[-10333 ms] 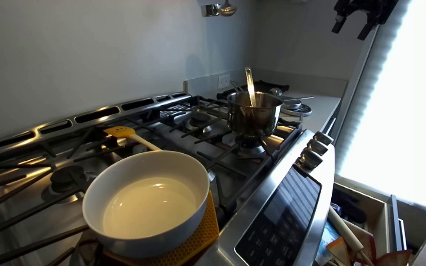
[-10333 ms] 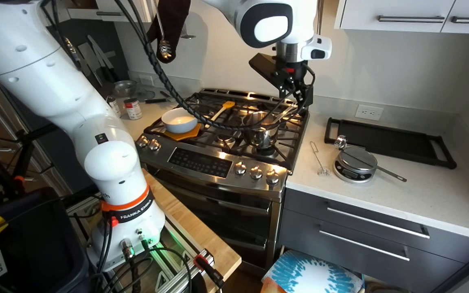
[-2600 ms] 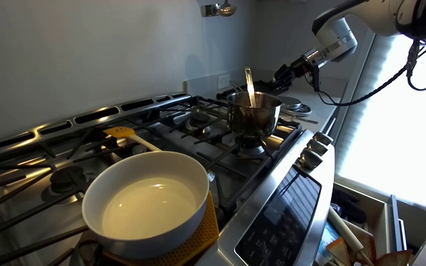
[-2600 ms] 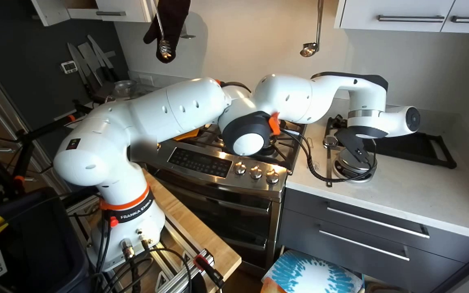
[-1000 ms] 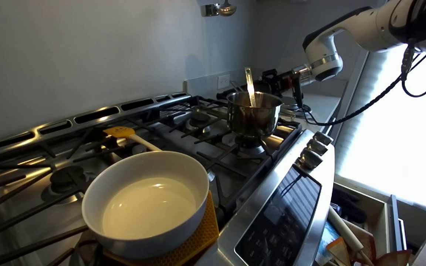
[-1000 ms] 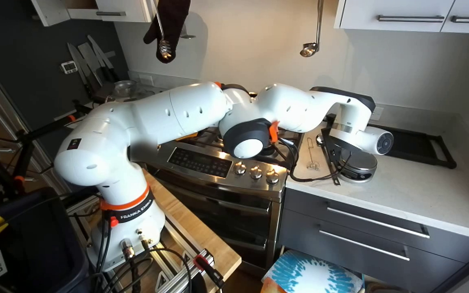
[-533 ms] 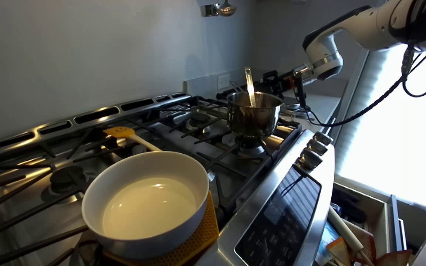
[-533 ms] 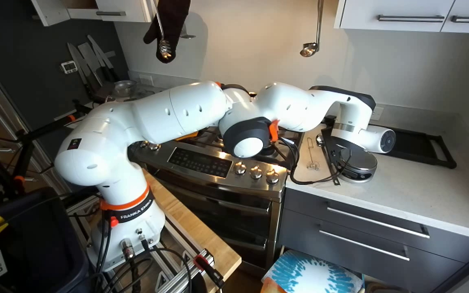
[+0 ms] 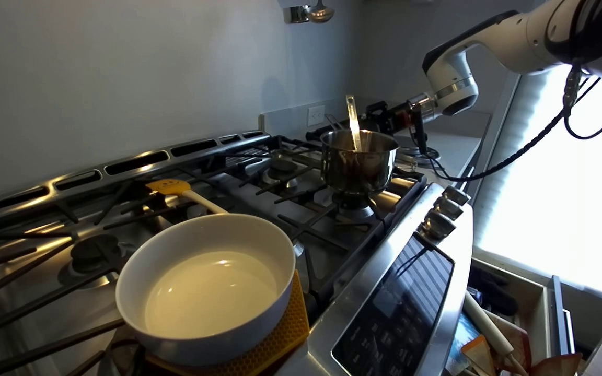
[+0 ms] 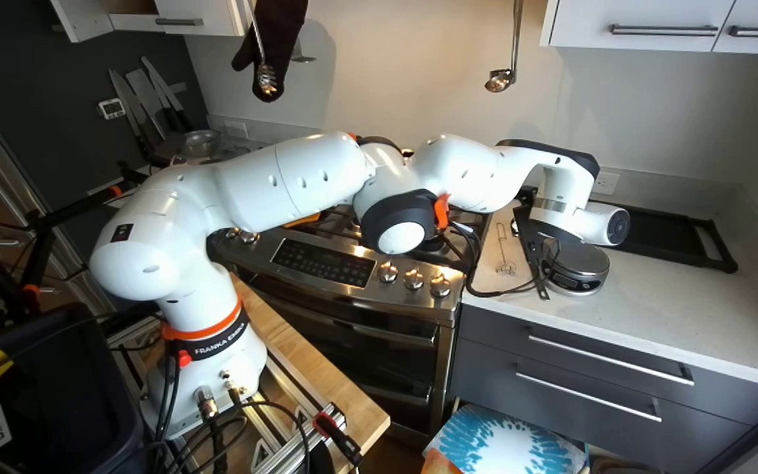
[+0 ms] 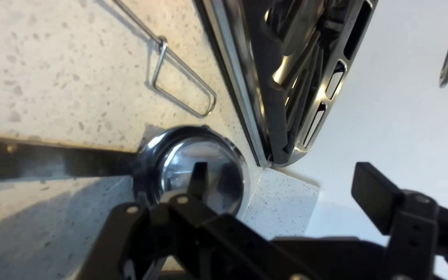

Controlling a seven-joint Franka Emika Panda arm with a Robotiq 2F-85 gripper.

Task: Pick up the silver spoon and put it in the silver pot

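Note:
The silver spoon (image 11: 202,171) is a long metal ladle with a round bowl and a dark straight handle (image 11: 64,161). It seems to lie on the counter; its handle end (image 10: 543,293) shows in an exterior view. My gripper (image 11: 282,182) is open with nothing between its fingers. In the wrist view its left finger overlaps the spoon's bowl, and the right finger is over the wall. My gripper also shows behind the pot in an exterior view (image 9: 379,120). The silver pot (image 9: 358,169) stands on a burner with a pale upright utensil (image 9: 354,125) in it; my arm hides it in an exterior view.
A wire whisk (image 10: 504,253) lies left of the spoon, and its handle shows in the wrist view (image 11: 185,89). A round scale (image 10: 578,263) stands right of the spoon. A black tray (image 10: 675,237) lies behind. A big pan (image 9: 212,334) and a yellow spatula (image 9: 170,186) are on the stove.
Since ten seconds ago the arm has reached over the counter and the spoon has moved from across the scale to its left. In the last half second my gripper has shifted slightly left.

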